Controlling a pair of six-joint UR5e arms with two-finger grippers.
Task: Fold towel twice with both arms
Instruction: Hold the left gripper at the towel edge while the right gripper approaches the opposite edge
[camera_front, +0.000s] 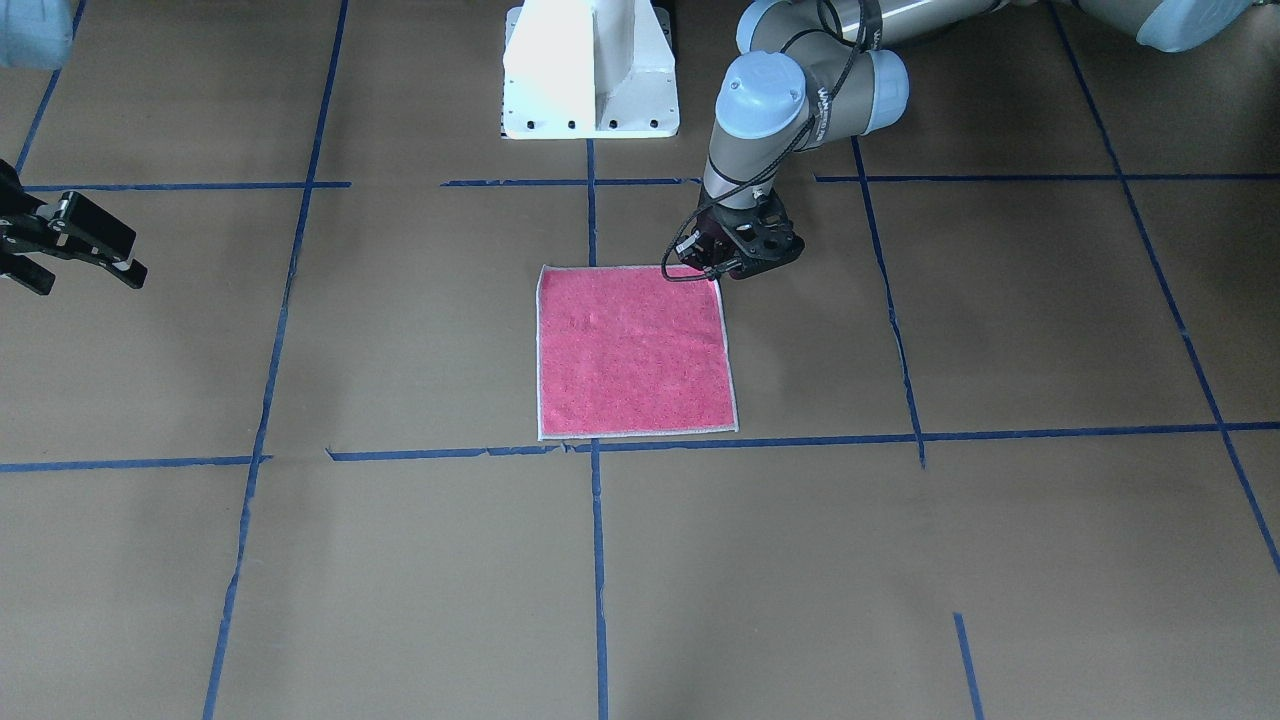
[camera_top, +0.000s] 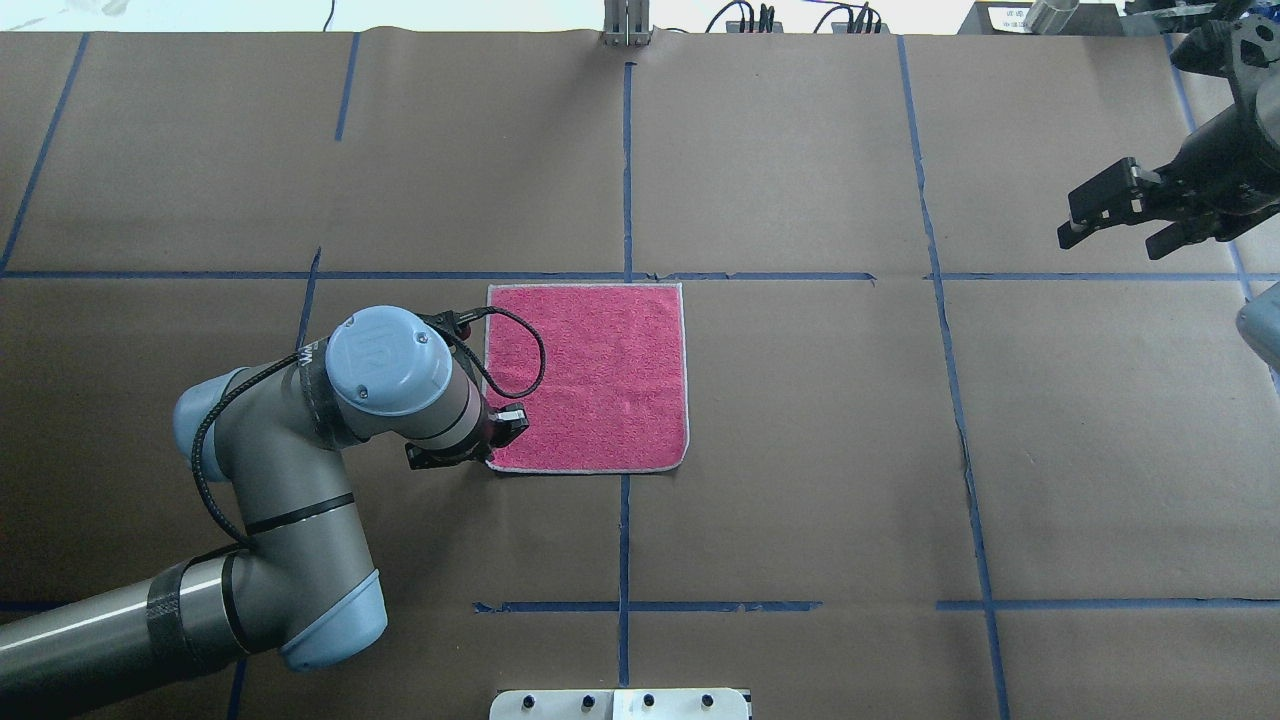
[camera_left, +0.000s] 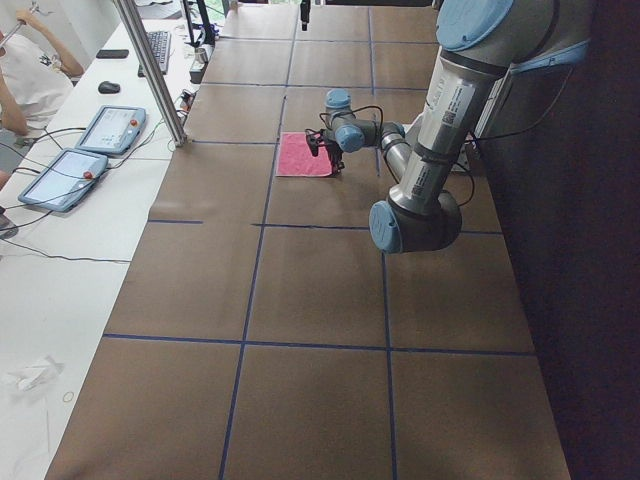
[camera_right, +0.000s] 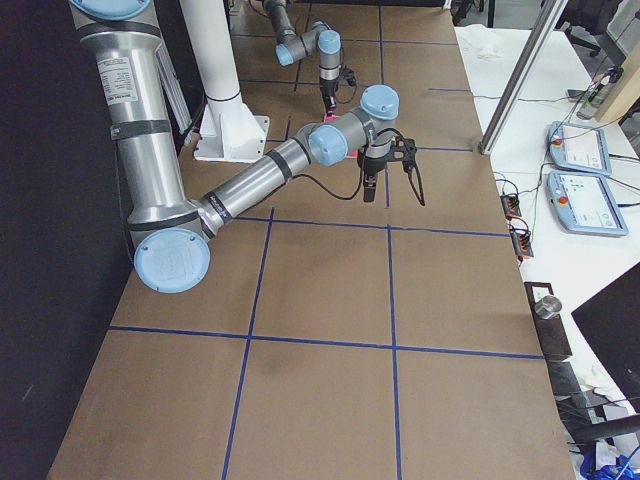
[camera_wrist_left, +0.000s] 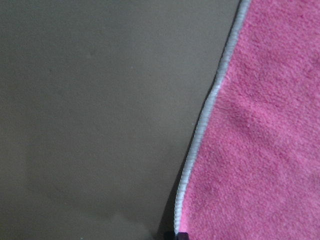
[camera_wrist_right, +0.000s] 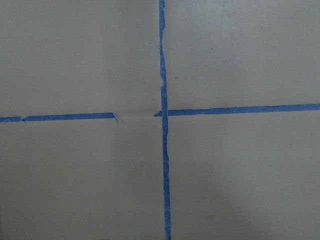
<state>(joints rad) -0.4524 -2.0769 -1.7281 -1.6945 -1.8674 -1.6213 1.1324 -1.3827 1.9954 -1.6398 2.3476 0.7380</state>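
Observation:
The towel (camera_top: 590, 375) lies flat and unfolded on the brown paper, pink-red face up, with its whitish border all around; it also shows in the front view (camera_front: 635, 350). My left gripper (camera_top: 478, 447) is low over the towel's corner nearest the robot on its left, also seen in the front view (camera_front: 722, 270). Its jaws look open and the corner lies flat. The left wrist view shows the towel's edge (camera_wrist_left: 205, 115) close up. My right gripper (camera_top: 1118, 222) is open and empty, raised far to the right of the towel, and shows in the front view (camera_front: 85, 262).
The table is covered in brown paper with blue tape lines (camera_top: 626, 180). The white pedestal base (camera_front: 590, 75) stands at the robot's side, behind the towel. Operators' tablets (camera_left: 105, 130) lie on a side desk beyond the table's edge.

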